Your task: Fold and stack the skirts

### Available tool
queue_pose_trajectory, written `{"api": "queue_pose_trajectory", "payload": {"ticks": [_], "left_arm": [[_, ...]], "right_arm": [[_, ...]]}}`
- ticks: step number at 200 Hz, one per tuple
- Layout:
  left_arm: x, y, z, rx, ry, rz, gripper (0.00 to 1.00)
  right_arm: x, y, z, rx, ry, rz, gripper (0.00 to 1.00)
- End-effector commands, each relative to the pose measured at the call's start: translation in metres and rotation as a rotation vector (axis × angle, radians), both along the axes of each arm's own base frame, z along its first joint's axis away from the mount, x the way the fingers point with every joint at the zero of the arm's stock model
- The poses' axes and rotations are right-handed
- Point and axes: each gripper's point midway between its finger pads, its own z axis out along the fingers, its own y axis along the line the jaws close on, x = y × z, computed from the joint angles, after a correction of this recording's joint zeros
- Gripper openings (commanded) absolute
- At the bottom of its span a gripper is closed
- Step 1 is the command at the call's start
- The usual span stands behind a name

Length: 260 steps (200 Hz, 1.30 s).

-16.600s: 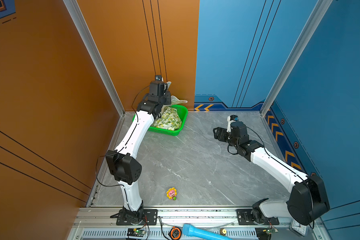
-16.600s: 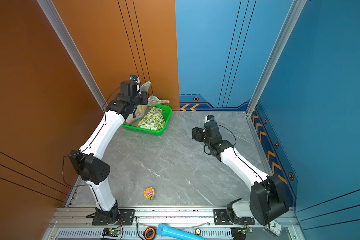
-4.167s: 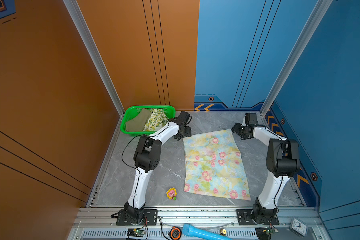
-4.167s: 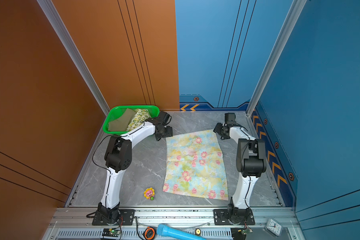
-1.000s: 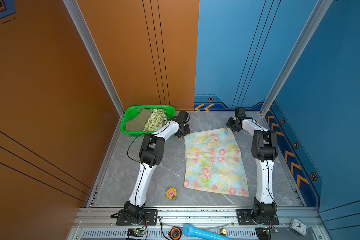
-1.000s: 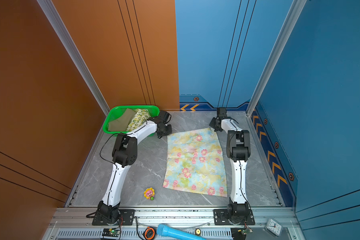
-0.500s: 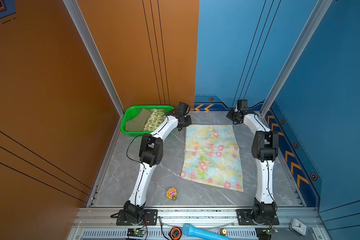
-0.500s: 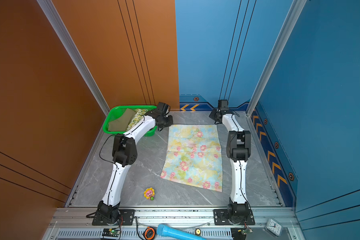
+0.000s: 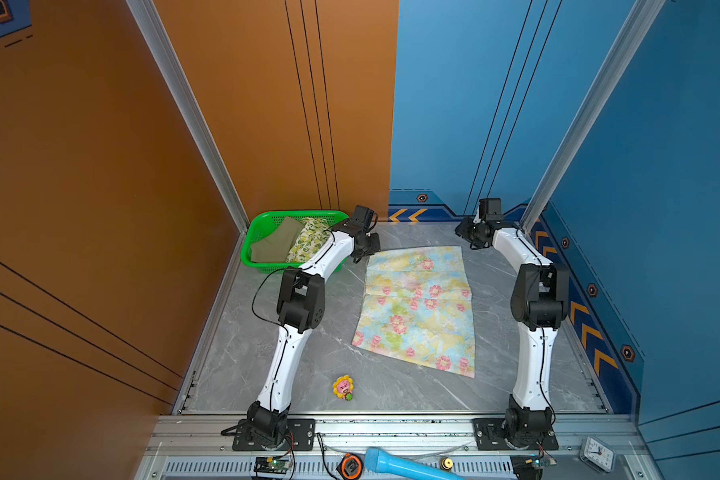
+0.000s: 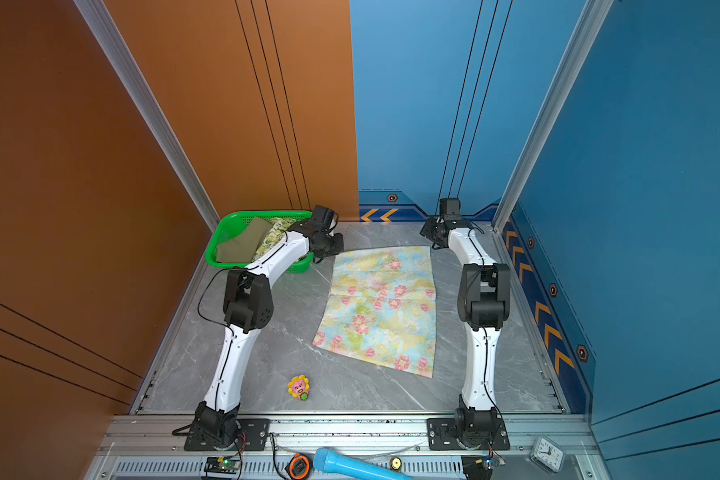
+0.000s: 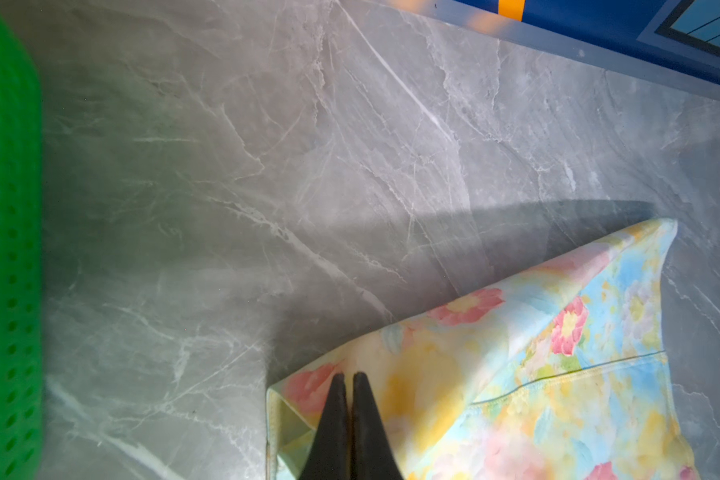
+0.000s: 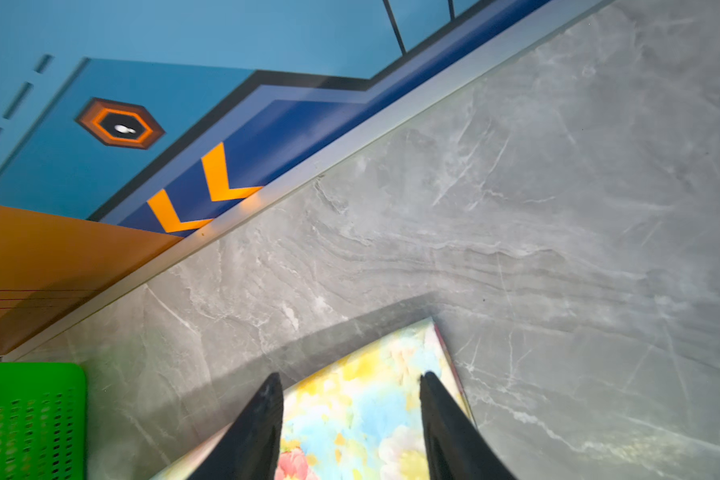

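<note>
The pastel floral skirt [image 9: 416, 303] [image 10: 381, 303] lies spread flat mid-table in both top views. My left gripper [image 9: 366, 252] [image 11: 346, 376] is shut on its far left corner, which is lifted slightly off the table. My right gripper [image 9: 467, 241] [image 12: 350, 379] stands open just over the far right corner [image 12: 391, 365], which is free of its fingers. The olive green skirt [image 9: 273, 243] and the lemon-print skirt [image 9: 308, 243] lie folded inside the green basket [image 9: 253, 232].
The basket [image 11: 5, 249] [image 12: 30, 415] stands at the far left corner, close to my left arm. The back wall [image 12: 142, 166] rises just beyond both grippers. A small sunflower toy [image 9: 343, 387] lies near the front. A blue cylinder [image 9: 404, 467] and a clock [image 9: 597, 453] rest on the front rail.
Both grippers drew the floral skirt toward the back wall and laid it flat. The right gripper has opened and let go of its corner. The left stays shut.
</note>
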Motion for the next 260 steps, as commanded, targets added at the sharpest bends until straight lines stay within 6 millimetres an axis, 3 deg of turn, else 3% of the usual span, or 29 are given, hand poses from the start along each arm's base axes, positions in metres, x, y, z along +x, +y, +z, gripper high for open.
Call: {"api": "queue_pose_trajectory", "payload": {"ticks": [1,76,140,158,187,225,260], "left_arm": [[-0.005,-0.004,0.004,-0.004,0.009,-0.032,0.00],[-0.005,-0.006,-0.010,0.008,0.026,-0.035,0.00],[-0.004,-0.004,-0.012,0.013,0.028,-0.029,0.00],[-0.005,-0.004,-0.013,0.012,0.030,-0.029,0.00],[-0.004,-0.003,-0.014,0.015,0.030,-0.027,0.00],[-0.001,-0.004,-0.015,0.001,0.032,-0.026,0.00],[0.006,-0.002,-0.004,-0.019,0.010,-0.021,0.00]], "right_arm": [[-0.007,-0.009,-0.042,-0.011,0.101,-0.035,0.56],[-0.002,-0.011,-0.084,-0.010,0.175,-0.089,0.57],[-0.004,-0.005,-0.094,0.008,0.194,-0.086,0.43],[-0.002,-0.002,-0.095,0.022,0.191,-0.079,0.33],[0.005,0.001,-0.091,0.022,0.168,-0.065,0.27],[0.022,0.003,-0.072,0.021,0.082,-0.028,0.00],[0.037,0.008,-0.041,0.021,-0.021,0.006,0.00]]}}
